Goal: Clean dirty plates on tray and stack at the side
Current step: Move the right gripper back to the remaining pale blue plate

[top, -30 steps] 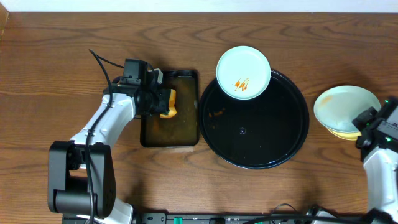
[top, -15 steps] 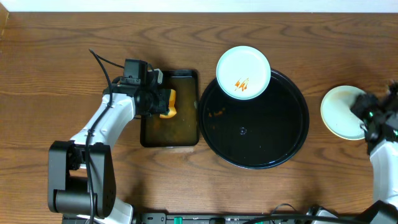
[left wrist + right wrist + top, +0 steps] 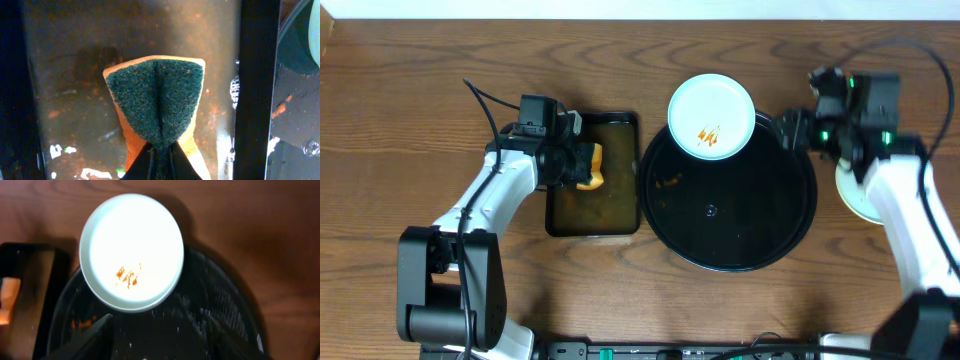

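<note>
A pale plate (image 3: 711,115) with an orange-brown smear rests on the far rim of the round black tray (image 3: 740,225). In the right wrist view that plate (image 3: 131,250) lies just ahead of my right gripper (image 3: 160,340), which is open and empty over the tray (image 3: 200,305). From overhead the right gripper (image 3: 790,130) hangs above the tray's far right rim. A stack of plates (image 3: 850,197) sits on the table right of the tray, partly hidden under the right arm. My left gripper (image 3: 160,155) is shut on a green-and-orange sponge (image 3: 155,100).
The left gripper (image 3: 582,165) holds the sponge over a rectangular black tray (image 3: 620,230) of brownish water, left of the round tray. Orange crumbs lie on the round tray's left side (image 3: 667,182). Bare wooden table surrounds everything.
The right gripper let go of a plate on the stack at the right, opened, and swung left and away to the tray's far right rim. The left arm has not moved.
</note>
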`<state>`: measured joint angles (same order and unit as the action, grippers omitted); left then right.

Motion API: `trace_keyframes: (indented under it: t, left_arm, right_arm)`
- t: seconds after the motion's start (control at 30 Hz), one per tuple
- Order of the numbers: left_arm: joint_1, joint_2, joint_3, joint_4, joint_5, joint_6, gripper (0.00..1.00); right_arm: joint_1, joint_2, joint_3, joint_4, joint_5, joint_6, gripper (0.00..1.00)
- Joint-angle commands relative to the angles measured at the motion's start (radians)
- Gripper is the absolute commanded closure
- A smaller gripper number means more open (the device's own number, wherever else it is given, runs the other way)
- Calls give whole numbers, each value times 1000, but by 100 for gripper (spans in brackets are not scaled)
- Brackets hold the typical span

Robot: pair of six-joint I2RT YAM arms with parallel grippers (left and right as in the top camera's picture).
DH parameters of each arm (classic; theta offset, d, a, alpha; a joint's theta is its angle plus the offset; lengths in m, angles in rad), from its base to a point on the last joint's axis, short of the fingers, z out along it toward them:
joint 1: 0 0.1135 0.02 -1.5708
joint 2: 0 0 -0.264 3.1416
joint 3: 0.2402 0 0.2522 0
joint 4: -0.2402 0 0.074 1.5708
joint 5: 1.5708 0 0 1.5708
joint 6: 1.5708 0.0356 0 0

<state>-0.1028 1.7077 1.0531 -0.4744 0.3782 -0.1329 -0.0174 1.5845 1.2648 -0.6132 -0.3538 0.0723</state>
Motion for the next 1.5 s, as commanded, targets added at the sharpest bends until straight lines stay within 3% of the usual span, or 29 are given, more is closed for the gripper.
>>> trace_keyframes:
  t: [0.0, 0.23, 0.43, 0.63, 0.73, 0.97, 1.07, 1.47]
  left_arm:
    - [-2, -9, -6, -4, -6, 9, 92]
    - [-2, -9, -6, -4, -6, 9, 92]
    - [-2, -9, -6, -4, -6, 9, 92]
    - [-2, -9, -6, -4, -6, 9, 92]
    - [-2, -9, -6, -4, -6, 9, 92]
    - [-2, -9, -6, -4, -6, 8, 92]
    - [-2, -9, -6, -4, -6, 9, 92]
    - [-2, -9, -6, -16, -6, 9, 92]
  right_arm:
    - [26, 117, 161, -82, 13, -74, 39]
    - [55, 312, 210, -64, -18, -73, 33]
    - [63, 441, 210, -12, -21, -39, 40]
    - [84, 504, 210, 34, -11, -40, 56]
    - [84, 513, 209, 33, -9, -39, 71]
    - [87, 517, 207, -16, 6, -39, 85]
    - [89, 517, 207, -62, 50, -37, 96]
    - [89, 517, 207, -199, 103, 23, 99]
